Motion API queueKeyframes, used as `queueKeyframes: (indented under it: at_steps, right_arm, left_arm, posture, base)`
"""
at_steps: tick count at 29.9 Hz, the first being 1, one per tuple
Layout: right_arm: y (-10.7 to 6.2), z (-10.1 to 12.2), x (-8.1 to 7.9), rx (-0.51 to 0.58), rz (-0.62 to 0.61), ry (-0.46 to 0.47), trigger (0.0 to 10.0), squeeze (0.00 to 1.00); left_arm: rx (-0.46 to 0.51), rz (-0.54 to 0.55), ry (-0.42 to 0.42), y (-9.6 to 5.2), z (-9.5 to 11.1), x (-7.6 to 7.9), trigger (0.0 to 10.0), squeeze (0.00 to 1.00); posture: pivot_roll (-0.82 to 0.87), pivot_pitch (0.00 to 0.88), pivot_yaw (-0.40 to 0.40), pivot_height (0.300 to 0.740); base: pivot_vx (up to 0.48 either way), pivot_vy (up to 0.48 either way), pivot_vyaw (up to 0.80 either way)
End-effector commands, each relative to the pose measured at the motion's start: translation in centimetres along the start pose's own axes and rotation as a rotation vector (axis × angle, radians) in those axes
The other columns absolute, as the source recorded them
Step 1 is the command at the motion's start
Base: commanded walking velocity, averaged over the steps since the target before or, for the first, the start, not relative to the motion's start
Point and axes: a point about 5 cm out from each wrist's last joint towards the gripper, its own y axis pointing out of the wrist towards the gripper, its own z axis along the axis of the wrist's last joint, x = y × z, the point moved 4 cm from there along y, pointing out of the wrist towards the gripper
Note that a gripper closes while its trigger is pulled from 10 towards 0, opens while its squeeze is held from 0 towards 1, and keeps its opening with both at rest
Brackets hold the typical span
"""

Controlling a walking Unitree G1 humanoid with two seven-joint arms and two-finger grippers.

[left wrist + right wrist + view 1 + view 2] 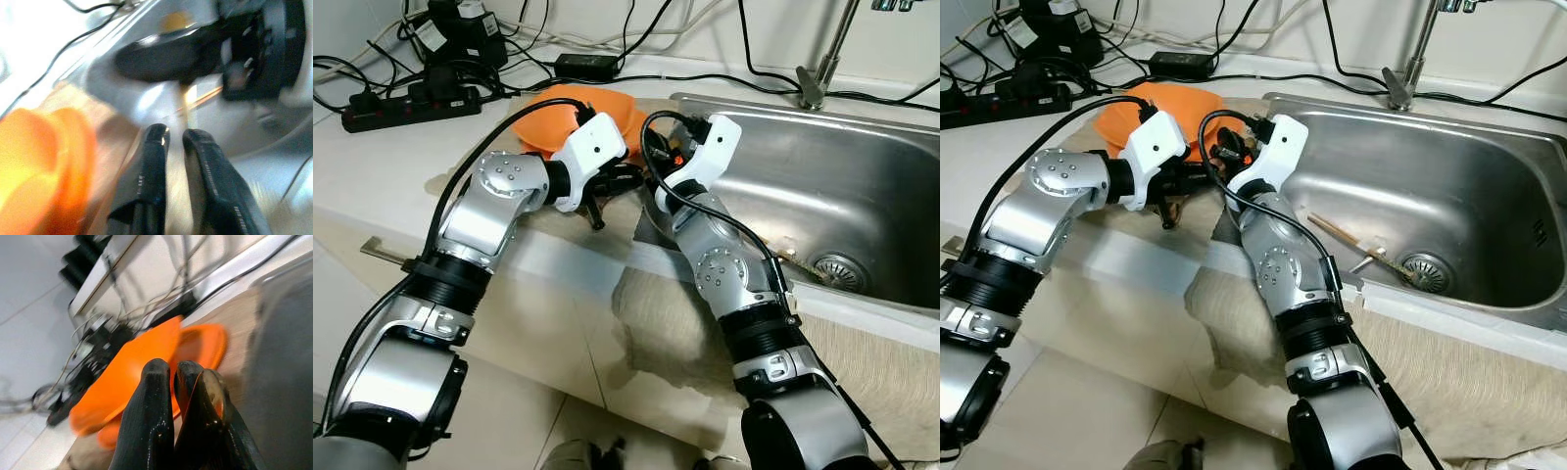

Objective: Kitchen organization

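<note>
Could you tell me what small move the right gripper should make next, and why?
Probably keep the right gripper closed: its fingers look pressed together just short of the orange plates by the sink, with a thin wooden utensil already held between them.

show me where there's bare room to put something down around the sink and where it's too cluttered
Free: the sink basin floor between the faucet and the chopsticks by the drain. Crowded: the corner by the orange plates, where the left gripper and right gripper meet, and the back counter with the power strip and cables.
</note>
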Motion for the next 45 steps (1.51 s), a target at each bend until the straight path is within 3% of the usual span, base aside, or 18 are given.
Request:
queueKeyframes:
  at_steps: [1, 10, 14, 16, 25, 26, 27, 28, 29, 30, 31, 32, 34, 41, 45]
  right_arm:
    - [0.2, -2.1, -1.2, -0.066, -0.016, -0.003, 0.0, 0.0]
    - [0.2, -2.3, -0.9, -0.064, -0.024, -0.01, 0.0, 0.0]
    - [0.3, -2.2, -1.1, -0.059, -0.019, -0.015, 0.0, 0.0]
    - [0.4, -2.0, -1.2, -0.05, -0.012, -0.023, 0.0, 0.0]
    - [1.0, 0.3, -2.2, 0.022, 0.029, -0.137, 0.0, 0.0]
    - [1.0, 0.6, -2.1, 0.03, 0.026, -0.153, 2.9, 0.0]
    - [1.1, 0.9, -2.0, 0.039, 0.023, -0.172, 8.2, 0.0]
    - [1.2, 1.2, -1.9, 0.048, 0.02, -0.182, 8.2, 0.0]
    - [1.2, 1.5, -1.6, 0.054, 0.011, -0.185, 2.6, 0.0]
    - [1.3, 1.7, -1.4, 0.058, 0.005, -0.188, 2.4, 0.0]
    - [1.4, 2.1, -0.9, 0.065, -0.013, -0.196, 4.8, 0.0]
    - [1.4, 2.2, -0.7, 0.067, -0.018, -0.2, 9.6, 0.0]
    - [1.5, 2.5, -0.4, 0.072, -0.025, -0.211, 10.0, 0.0]
    - [1.6, 3.0, 0.0, 0.082, -0.038, -0.222, 10.0, 0.0]
    - [1.9, 3.4, -1.2, 0.083, 0.011, -0.217, 10.0, 0.0]
  left_arm:
    - [0.01, 0.015, 0.025, -0.2, 0.7, -0.6, 10.0, 1.0]
    - [0.04, 0.014, 0.027, -1.5, 1.5, -1.0, 10.0, 1.0]
    - [0.047, -0.01, -0.026, -1.9, 1.1, -0.4, 10.0, 1.0]
    - [0.051, -0.017, -0.055, -2.2, 1.0, -0.1, 10.0, 0.0]
    - [0.104, -0.003, -0.123, -2.8, 1.3, 0.6, 10.0, 0.0]
    - [0.143, 0.028, -0.121, -2.9, 1.8, 0.4, 10.0, 0.0]
    - [0.18, 0.052, -0.138, -3.1, 2.4, 0.1, 10.0, 0.0]
    - [0.214, 0.068, -0.144, -3.3, 3.0, 0.0, 10.0, 0.0]
    - [0.243, 0.093, -0.166, -3.5, 3.4, -0.3, 10.0, 0.0]
    - [0.261, 0.11, -0.186, -3.6, 3.6, -0.6, 10.0, 0.0]
    - [0.282, 0.129, -0.23, -3.9, 3.5, -0.8, 10.0, 0.0]
    - [0.281, 0.132, -0.238, -4.0, 3.3, -0.7, 10.0, 0.0]
    - [0.272, 0.132, -0.243, -4.3, 3.0, -0.5, 10.0, 0.0]
    - [0.249, 0.135, -0.258, -5.2, 2.3, -0.2, 10.0, 0.0]
    - [0.238, 0.116, -0.259, -5.3, 2.1, 0.4, 10.0, 0.0]
  posture:
    - [0.04, 0.009, 0.08, 0.74]
    - [0.05, 0.013, 0.081, 0.74]
    - [0.05, 0.016, 0.08, 0.74]
    - [0.05, 0.018, 0.079, 0.74]
    - [0.05, 0.019, 0.079, 0.74]
    - [0.05, 0.022, 0.08, 0.74]
    - [0.05, 0.023, 0.08, 0.74]
    - [0.05, 0.024, 0.079, 0.74]
    - [0.05, 0.024, 0.079, 0.74]
    - [0.05, 0.024, 0.079, 0.74]
    - [0.05, 0.025, 0.078, 0.74]
    - [0.05, 0.025, 0.077, 0.74]
    - [0.05, 0.026, 0.077, 0.74]
    - [0.06, 0.026, 0.076, 0.74]
    - [0.06, 0.024, 0.074, 0.74]
  base:
    - [0.0, 0.0, 0.0]
    - [0.0, 0.0, 0.0]
    - [0.0, 0.0, 0.0]
    - [0.0, 0.0, 0.0]
    - [0.0, 0.0, 0.0]
    - [0.0, 0.0, 0.0]
    - [0.0, 0.0, 0.0]
    - [0.0, 0.0, 0.0]
    - [0.0, 0.0, 0.0]
    - [0.0, 0.0, 0.0]
    - [0.0, 0.0, 0.0]
    - [0.0, 0.0, 0.0]
    - [0.0, 0.0, 0.0]
    - [0.0, 0.0, 0.0]
    - [0.0, 0.0, 0.0]
